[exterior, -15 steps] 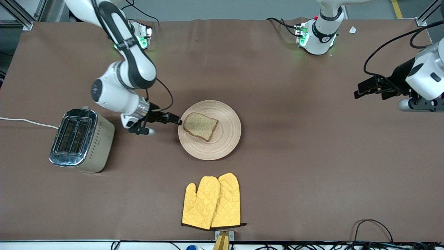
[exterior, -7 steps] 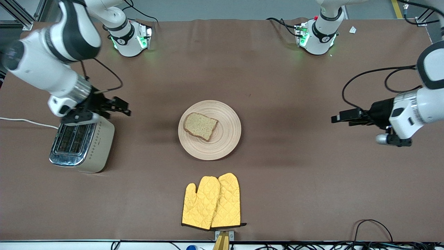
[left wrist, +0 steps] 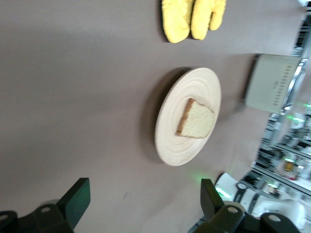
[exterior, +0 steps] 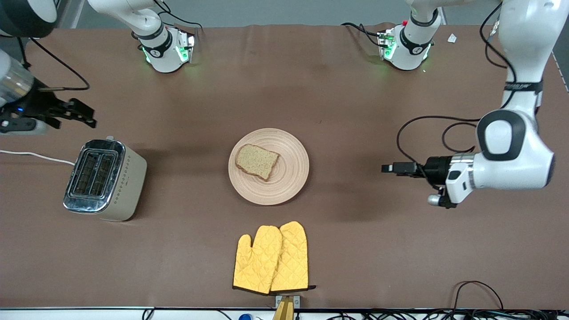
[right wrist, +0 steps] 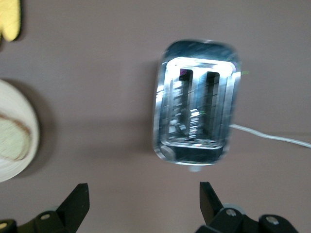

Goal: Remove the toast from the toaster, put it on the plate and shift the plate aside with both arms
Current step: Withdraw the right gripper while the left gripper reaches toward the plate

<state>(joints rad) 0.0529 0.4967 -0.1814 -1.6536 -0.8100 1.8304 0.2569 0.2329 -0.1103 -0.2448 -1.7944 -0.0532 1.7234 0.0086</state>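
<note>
The toast point(exterior: 256, 161) lies flat on the round light-wood plate point(exterior: 289, 178) at the table's middle. My left gripper point(exterior: 389, 168) is open and empty over bare table, on the left arm's side of the plate. Its wrist view point(left wrist: 143, 201) shows the plate point(left wrist: 199, 85) and toast point(left wrist: 196, 120) between its spread fingers. My right gripper point(exterior: 86, 114) is open and empty, up over the table beside the toaster point(exterior: 103, 179). Its wrist view point(right wrist: 143, 204) looks down on the toaster point(right wrist: 197, 102), with the plate's edge point(right wrist: 22, 107) and toast point(right wrist: 12, 141) at the border.
The silver toaster with two empty slots stands at the right arm's end, its white cord point(exterior: 35, 155) running off the table. A pair of yellow oven mitts point(exterior: 271, 258) lies nearer the front camera than the plate, by the table edge.
My right gripper pulled back from the plate's rim, past the toaster, and rose. My left arm swung in and lowered toward the plate. Toast and plate stayed put.
</note>
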